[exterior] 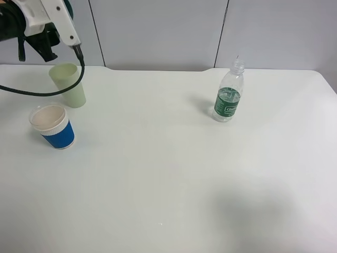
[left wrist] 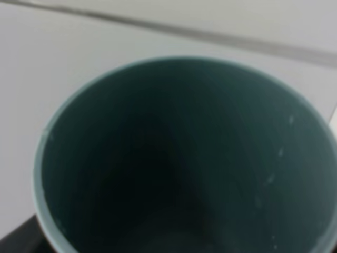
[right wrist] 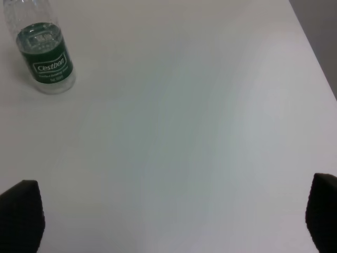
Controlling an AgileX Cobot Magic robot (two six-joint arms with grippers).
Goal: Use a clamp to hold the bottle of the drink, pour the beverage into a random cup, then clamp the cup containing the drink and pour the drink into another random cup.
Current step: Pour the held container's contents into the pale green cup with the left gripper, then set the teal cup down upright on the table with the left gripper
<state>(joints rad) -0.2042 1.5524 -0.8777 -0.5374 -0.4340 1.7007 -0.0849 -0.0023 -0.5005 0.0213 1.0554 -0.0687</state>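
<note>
The left claw [exterior: 47, 45] is raised at the far left corner of the white table [exterior: 168, 174]; it is clenched on the teal cup [left wrist: 184, 158], whose dark inside fills the left wrist view, and I cannot tell if liquid remains in it. Just below this claw stands the pale green cup [exterior: 68, 84], upright; a little nearer from it is the blue-sleeved white cup [exterior: 52, 126], also upright. The right claw [right wrist: 168, 216] is released, its two black fingertips [right wrist: 21, 211] spread wide above the bare table; the bottle [right wrist: 45, 52] stands upright ahead of it, well apart, untouched.
</note>
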